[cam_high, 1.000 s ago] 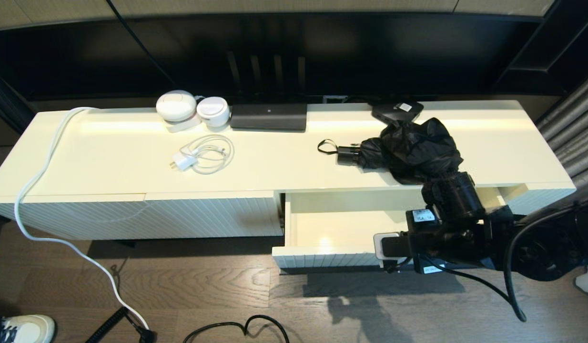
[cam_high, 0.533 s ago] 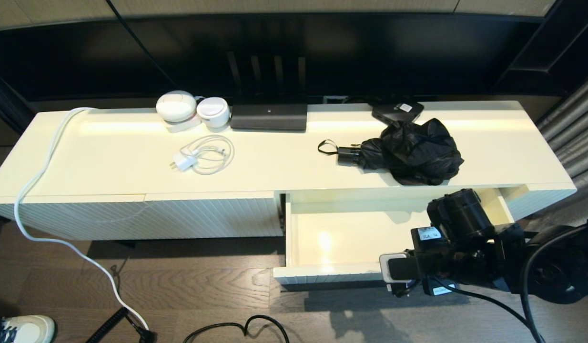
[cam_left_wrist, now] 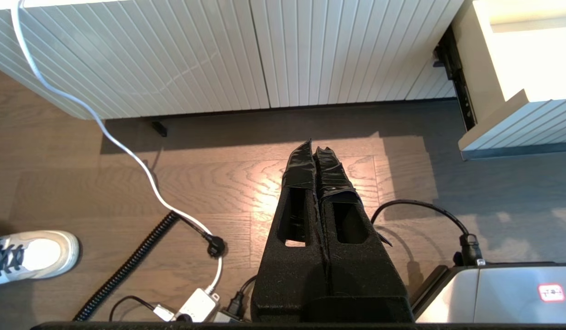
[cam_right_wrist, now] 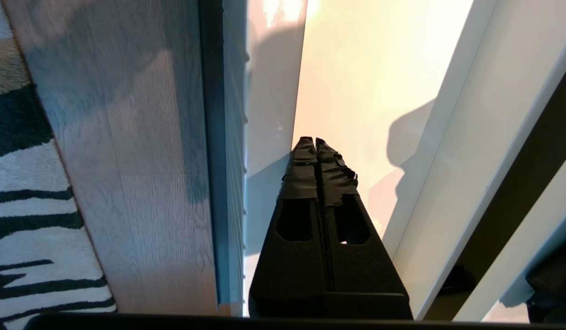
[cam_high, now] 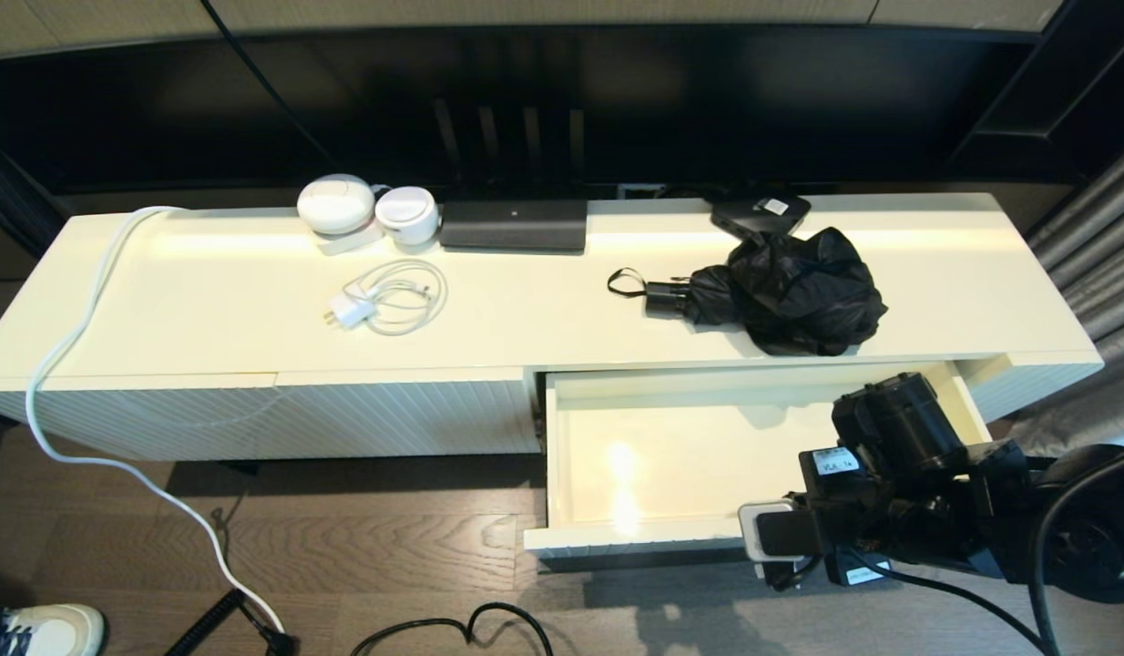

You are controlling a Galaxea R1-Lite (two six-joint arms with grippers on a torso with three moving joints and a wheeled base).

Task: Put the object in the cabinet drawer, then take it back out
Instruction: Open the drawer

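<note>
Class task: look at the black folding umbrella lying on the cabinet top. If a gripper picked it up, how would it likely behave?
The umbrella has loose, bunched fabric, so that part would probably sag and shift in a grip. Its short handle looks rigid, likely a firmer hold. Lying flat with crumpled fabric, it seems unlikely to roll.

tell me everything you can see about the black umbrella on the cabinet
The umbrella is a black compact folding one, lying on its side on the cream cabinet top, just behind the open drawer. Its canopy is loose, crumpled fabric bunched in a heap toward the robot's right; the short black handle points to the robot's left, with a thin wrist loop lying flat on the top. Nothing grips it. A flat black box sits close behind it.
</note>
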